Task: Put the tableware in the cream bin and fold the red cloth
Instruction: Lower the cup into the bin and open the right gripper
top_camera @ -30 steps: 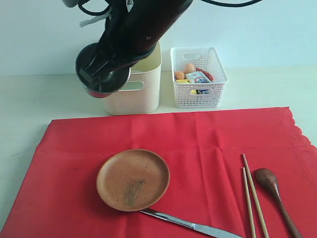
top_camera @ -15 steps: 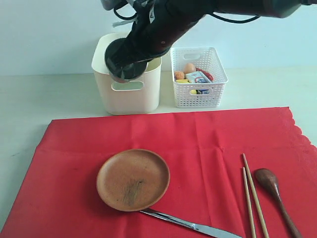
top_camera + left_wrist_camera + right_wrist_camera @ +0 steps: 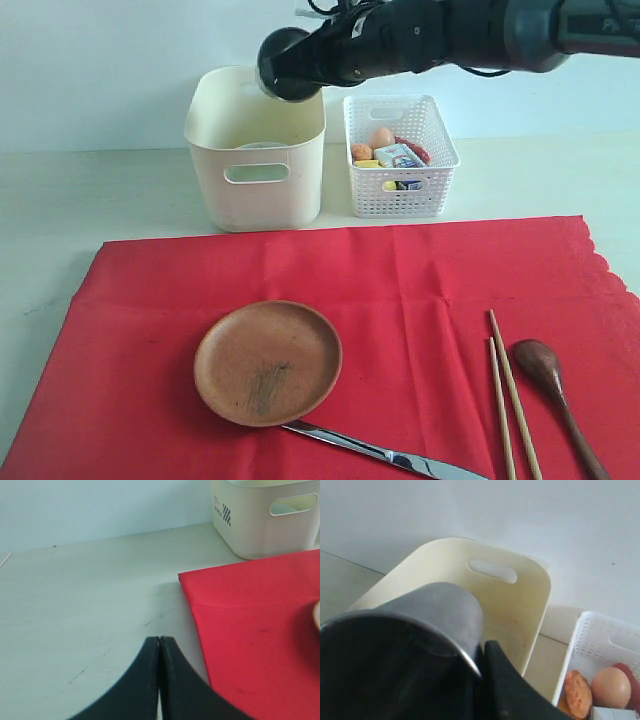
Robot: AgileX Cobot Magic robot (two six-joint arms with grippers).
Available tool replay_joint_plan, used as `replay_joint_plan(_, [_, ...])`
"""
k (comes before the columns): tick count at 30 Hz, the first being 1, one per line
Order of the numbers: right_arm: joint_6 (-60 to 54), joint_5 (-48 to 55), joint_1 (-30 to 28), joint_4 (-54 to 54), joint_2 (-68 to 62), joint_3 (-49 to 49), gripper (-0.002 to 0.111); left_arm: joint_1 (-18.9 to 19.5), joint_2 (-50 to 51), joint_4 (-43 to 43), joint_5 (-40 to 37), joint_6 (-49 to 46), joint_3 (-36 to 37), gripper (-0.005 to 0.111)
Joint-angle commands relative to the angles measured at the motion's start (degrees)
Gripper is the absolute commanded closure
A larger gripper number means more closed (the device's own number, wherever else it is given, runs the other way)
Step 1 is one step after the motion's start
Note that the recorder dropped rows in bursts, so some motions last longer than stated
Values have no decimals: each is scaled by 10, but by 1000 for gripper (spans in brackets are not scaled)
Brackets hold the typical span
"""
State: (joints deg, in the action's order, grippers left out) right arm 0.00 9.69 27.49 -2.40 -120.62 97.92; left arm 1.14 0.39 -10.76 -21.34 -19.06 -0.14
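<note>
Near field: my left claw (image 3: pixel 159 656), jaws pressed together and gripping nothing, hangs over the bare desk (image 3: pixel 75 605) just beside a side edge of the red cloth (image 3: pixel 250 630). On the cloth, the metal knife (image 3: pixel 390 457) lies nearest, one end meeting the near rim of the brown round plate (image 3: pixel 268 362). To the right, the wooden chopsticks (image 3: pixel 510 390) lie side by side, and the dark wooden spoon (image 3: pixel 555 385) is just beside them.

Far field: beyond the cloth's far edge, the cream bin (image 3: pixel 215 190) stands upright on the desk. The white lattice basket (image 3: pixel 400 190), holding an egg (image 3: pixel 383 136) and other food, stands near it on the right. Over the far right part of the bin, my right claw (image 3: pixel 320 55) is nearly closed, pinching the steel cup (image 3: pixel 285 65) by its rim. One finger (image 3: pixel 500 680) lies against the cup's outer wall; the other finger is hidden. The cup is tipped sideways.
</note>
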Motion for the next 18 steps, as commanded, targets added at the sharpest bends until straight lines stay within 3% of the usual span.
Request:
replay_joint_plan(1, [-5,15,-2,-3,-59,60,108,-2,-4,-3,1,-2,1,107])
replay_joint_plan(8, [-5,38,-2,-5,-100,82,108,-2,-4,-3,1,-2,1,107])
replay_joint_plan(11, [0,40,-2,-5,-102,82,101,-2,-4,-3,1,-2,1,107])
replay_joint_plan(18, [0,39,-1,-5,-101,82,58,-2,-4,-3,1,-2,1,107])
